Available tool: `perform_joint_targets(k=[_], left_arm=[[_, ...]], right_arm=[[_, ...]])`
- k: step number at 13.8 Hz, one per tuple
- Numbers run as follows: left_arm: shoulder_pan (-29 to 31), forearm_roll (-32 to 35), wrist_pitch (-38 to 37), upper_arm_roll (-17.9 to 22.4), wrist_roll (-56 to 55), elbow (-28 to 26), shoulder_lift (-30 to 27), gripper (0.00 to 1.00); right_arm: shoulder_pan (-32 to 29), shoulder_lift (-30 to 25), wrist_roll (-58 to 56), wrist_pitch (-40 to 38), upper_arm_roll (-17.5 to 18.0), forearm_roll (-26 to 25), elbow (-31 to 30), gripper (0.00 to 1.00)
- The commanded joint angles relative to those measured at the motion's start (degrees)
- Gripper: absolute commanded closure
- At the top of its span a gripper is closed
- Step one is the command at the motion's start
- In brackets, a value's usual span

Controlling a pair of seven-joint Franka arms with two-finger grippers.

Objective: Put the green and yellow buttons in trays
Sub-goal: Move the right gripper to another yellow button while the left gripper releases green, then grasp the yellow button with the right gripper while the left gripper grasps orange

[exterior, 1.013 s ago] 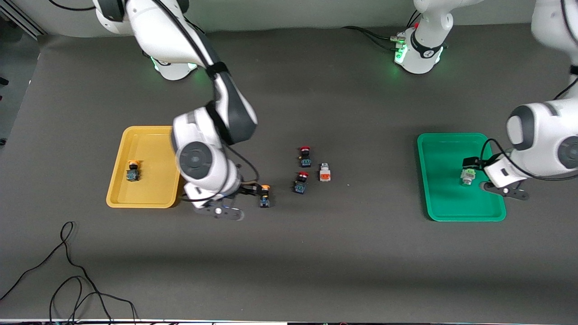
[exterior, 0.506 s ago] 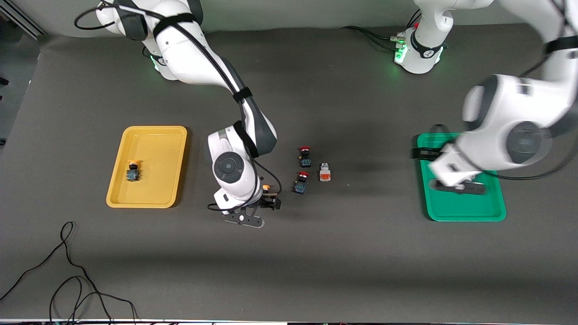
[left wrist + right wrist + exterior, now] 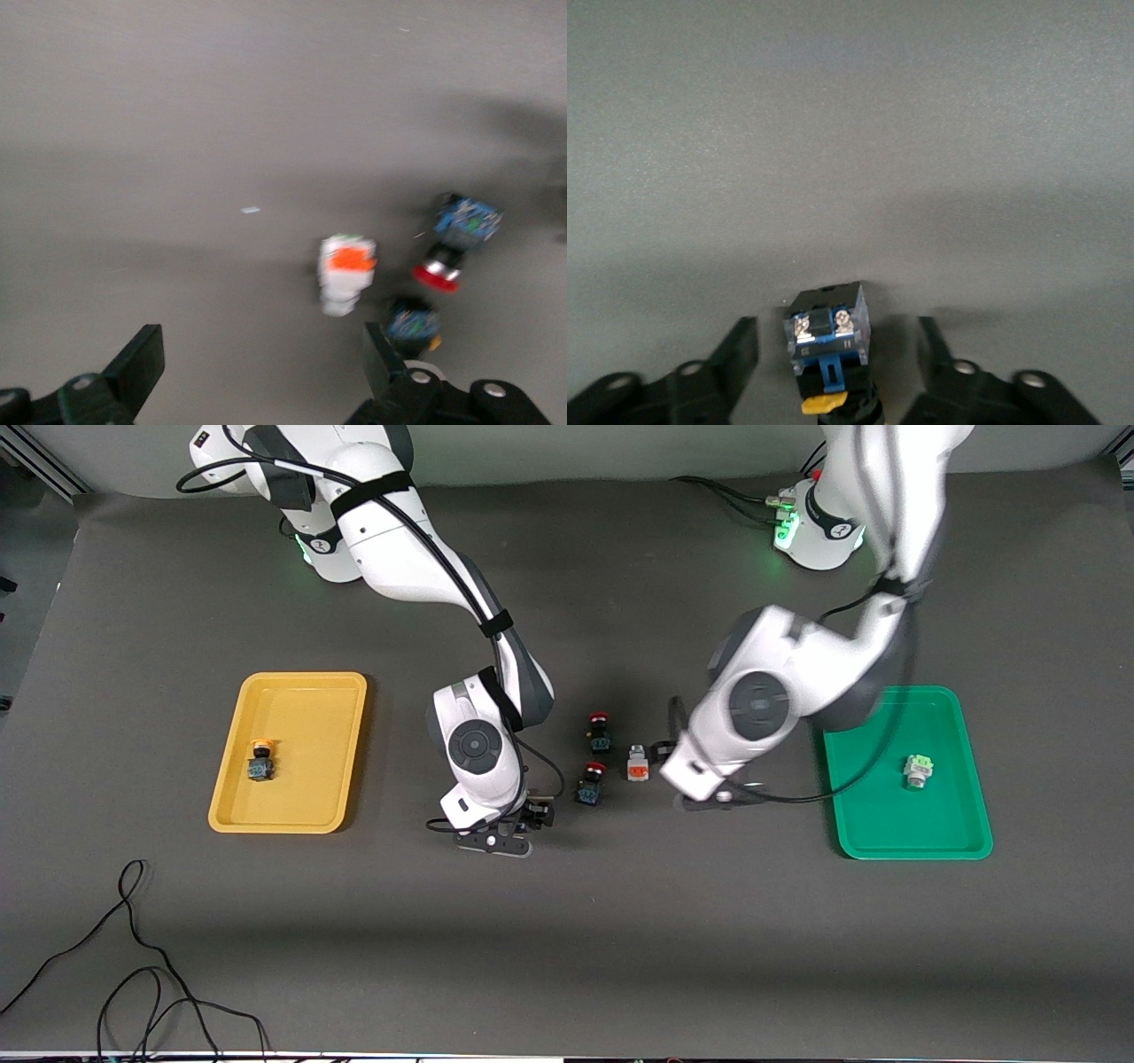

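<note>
table (image 3: pixel 620 957): dark grey, plain, no pattern
one tray (image 3: pixel 266 806): yellow
other tray (image 3: pixel 868 824): green
button in the yellow tray (image 3: pixel 260 761): yellow-orange cap, black-blue body
button in the green tray (image 3: pixel 917 771): pale green cap, whitish body
two buttons mid-table (image 3: pixel 600 732): red caps, black-blue bodies
small block beside them (image 3: pixel 637 763): white with an orange face
arms (image 3: pixel 399 558): white, dark grey joints

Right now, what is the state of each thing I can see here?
Yellow tray: holds one yellow button.
Green tray: holds the green button.
Second yellow button: on the table, between the right gripper fingers, not clamped.
Left gripper: open, over the orange button.
</note>
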Motion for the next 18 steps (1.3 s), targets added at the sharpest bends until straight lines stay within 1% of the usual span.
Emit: perform_joint_targets(k=[1, 2, 4, 6, 7, 11, 14, 15, 16, 17, 18], left_arm=[[-3.56, 0.19, 5.62, 1.15, -3.56, 2.35, 6.26, 0.00], [-3.65, 0.27, 6.95, 1.15, -3.47, 2.26, 7.49, 0.00], [-4.09, 0.28, 7.67, 1.15, -3.21, 1.91, 8.91, 0.00], [-4.27, 0.36, 7.75, 1.15, -3.12, 1.38, 9.44, 0.00], [-4.35, 0.36, 7.84, 1.15, -3.21, 1.29, 9.96, 0.00], [-5.14, 0.36, 10.65, 1.15, -3.30, -0.02, 11.02, 0.00], [-5.58, 0.36, 11.44, 1.23, -3.47, -0.20, 11.55, 0.00], [-5.50, 0.36, 11.44, 1.23, -3.47, -0.20, 11.55, 0.02], [-5.41, 0.28, 11.36, 1.15, -3.56, -0.20, 11.46, 0.42], [-5.41, 0.28, 11.36, 1.23, -3.82, -0.29, 11.46, 0.99], [-5.50, 0.19, 10.75, 1.23, -4.70, -0.29, 11.20, 1.00]], right_arm=[[0.18, -1.55, -1.89, 0.42, -0.19, 0.76, -1.50, 0.67], [0.18, -1.82, -2.42, 0.42, -0.19, 0.76, -1.50, 0.73], [-0.43, -2.69, -3.56, -0.71, -0.19, 0.94, -1.41, 0.73], [-0.61, -4.62, -3.56, -4.57, -0.37, 0.77, -0.54, 0.73], [-0.61, -5.76, -3.65, -7.02, -0.54, 0.68, -0.10, 0.73], [-1.66, -11.03, -3.91, -19.94, -0.98, 0.50, 4.99, 0.73], [-6.30, -14.90, -14.07, -25.22, -1.16, 0.41, 4.65, 0.73], [-8.15, -16.13, -18.63, -27.77, -1.68, 0.41, 4.30, 0.73], [-9.21, -17.28, -24.07, -30.75, -3.17, -0.11, 3.78, 0.73], [-9.13, -18.24, -29.09, -32.00, -5.88, -1.77, 2.82, 0.73], [-8.87, -20.08, -33.05, -32.36, -8.52, -3.18, 0.37, 0.73]])
